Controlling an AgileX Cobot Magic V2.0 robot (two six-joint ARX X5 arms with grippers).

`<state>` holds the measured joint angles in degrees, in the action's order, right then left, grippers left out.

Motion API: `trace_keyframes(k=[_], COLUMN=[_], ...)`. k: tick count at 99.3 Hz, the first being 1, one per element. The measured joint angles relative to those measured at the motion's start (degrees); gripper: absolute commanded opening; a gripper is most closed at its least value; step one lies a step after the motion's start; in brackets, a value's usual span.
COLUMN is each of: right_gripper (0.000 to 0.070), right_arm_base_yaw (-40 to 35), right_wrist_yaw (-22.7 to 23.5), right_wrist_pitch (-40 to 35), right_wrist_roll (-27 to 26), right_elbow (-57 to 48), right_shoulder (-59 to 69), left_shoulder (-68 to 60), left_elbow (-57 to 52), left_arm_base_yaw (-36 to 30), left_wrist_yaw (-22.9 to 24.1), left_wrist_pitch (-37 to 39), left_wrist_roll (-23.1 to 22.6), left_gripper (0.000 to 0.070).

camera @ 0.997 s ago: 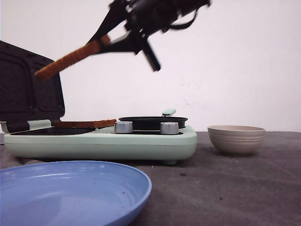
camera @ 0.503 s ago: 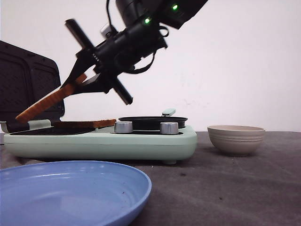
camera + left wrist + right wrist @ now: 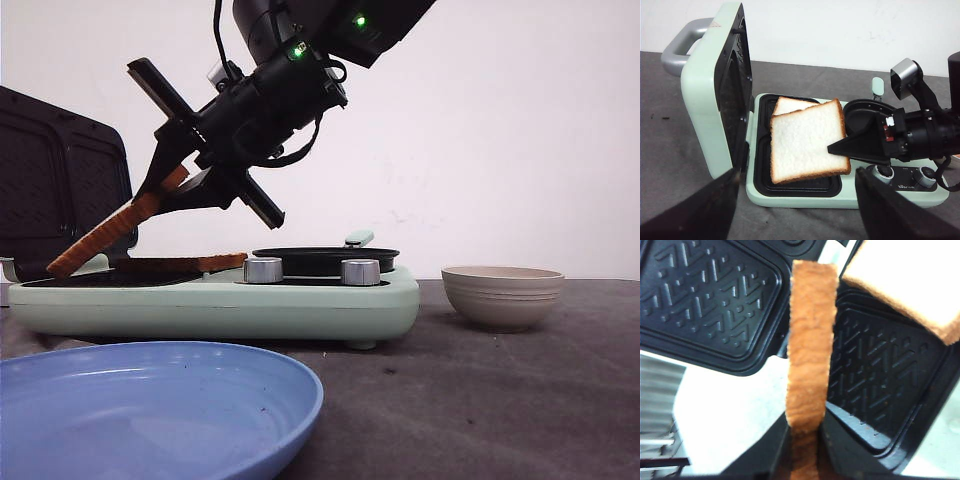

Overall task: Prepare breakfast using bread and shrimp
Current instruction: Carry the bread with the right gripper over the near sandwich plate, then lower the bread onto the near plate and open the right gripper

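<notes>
Dark grey tabletop [image 3: 480, 400] under a plain white wall. Centre of it all, a mint-green sandwich maker [image 3: 220, 300], lid [image 3: 715, 95] swung up and standing open with its grey handle [image 3: 682, 42] on the far side from the plates. On the maker's ridged black lower plate [image 3: 795, 184], one bread slice [image 3: 790, 105] lying flat, seen edge-on in the front view as a brown crust line [image 3: 180, 263]. Above it, a second bread slice [image 3: 807, 140] tilted down toward the lid, low end just over the plate near the lid [image 3: 95, 240], high end clamped in the right gripper [image 3: 170, 185]. Right gripper's two fingers [image 3: 765, 455] pinched on the crust edge [image 3: 810, 340], white face up in the left wrist view, mostly covering the lower slice. Whether the low edge touches the plate or only hangs over it, hard to call. Beside the bread bay on the same maker, a small round black pan [image 3: 325, 258] with a mint handle [image 3: 877, 86], and two silver knobs [image 3: 262, 270] along the maker's front. Off to the maker's other side, away from the lid, a beige ribbed bowl [image 3: 503, 295]. In front of the maker, nearest the camera, a blue plate [image 3: 150, 410]. Left gripper [image 3: 795, 210] hanging over the front of the maker, dark blurred fingers [image 3: 700, 210] spread well apart, gripping nothing. Shrimp: nowhere to be made out from these angles.
</notes>
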<state>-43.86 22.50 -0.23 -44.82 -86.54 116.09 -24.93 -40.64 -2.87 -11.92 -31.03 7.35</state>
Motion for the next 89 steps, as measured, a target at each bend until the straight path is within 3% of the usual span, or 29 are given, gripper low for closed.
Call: trace_keyframes(k=[34,80,85,89], right_gripper=[0.0000,0.0000,0.0048,0.0140], right_arm_base_yaw=[-0.35,-1.16,-1.16,-1.16], right_wrist_yaw=[-0.31,-4.26,-4.42,-4.52], right_wrist_pitch=[-0.76,-1.53,-1.73,-1.70], right_wrist_roll=[0.04,0.13,0.48,0.77], right_elbow=[0.00,0.00,0.00,0.00], right_shoulder=[0.00,0.00,0.00,0.00], left_shoulder=[0.00,0.00,0.00,0.00], left_elbow=[0.00,0.00,0.00,0.00], left_arm_base_yaw=[0.00,0.00,0.00,0.00], left_wrist_yaw=[0.00,0.00,0.00,0.00], left_wrist_pitch=[0.00,0.00,0.00,0.00], left_wrist_roll=[-0.26,-0.35,-0.35,-0.35], left_gripper=[0.0383,0.0383,0.0383,0.0383])
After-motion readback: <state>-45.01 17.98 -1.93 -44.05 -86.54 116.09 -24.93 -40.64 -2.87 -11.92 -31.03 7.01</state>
